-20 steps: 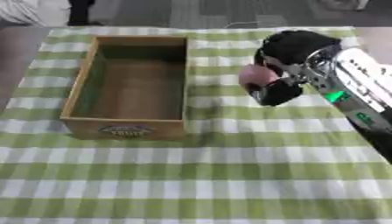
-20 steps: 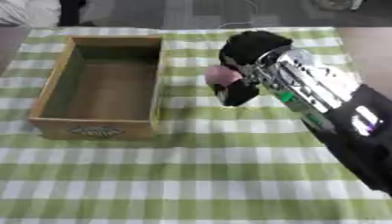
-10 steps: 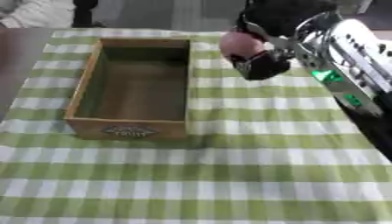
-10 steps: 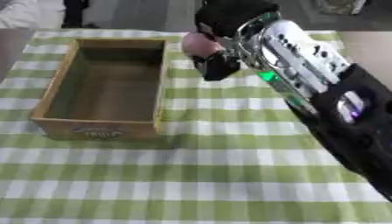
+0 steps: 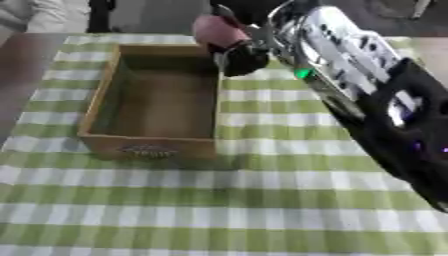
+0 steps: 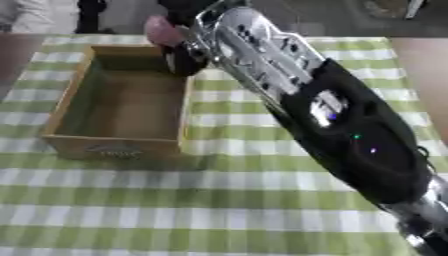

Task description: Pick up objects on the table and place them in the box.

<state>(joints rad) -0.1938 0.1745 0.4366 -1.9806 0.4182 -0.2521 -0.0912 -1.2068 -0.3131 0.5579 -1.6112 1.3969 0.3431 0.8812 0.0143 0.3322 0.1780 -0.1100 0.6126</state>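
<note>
My right hand [image 5: 241, 52] is blurred, and its upper part runs off the top edge at 12 o'clock, so I cannot make out each finger. The pink object [image 5: 214, 30] it grips shows only as a rounded pink shape, its right side hidden behind my fingers; what it is I cannot tell. My forearm covers the checked cloth [image 5: 262, 200] from 1 to 4 o'clock. The label on the wooden box [image 5: 149, 148] front is too blurred to read.
</note>
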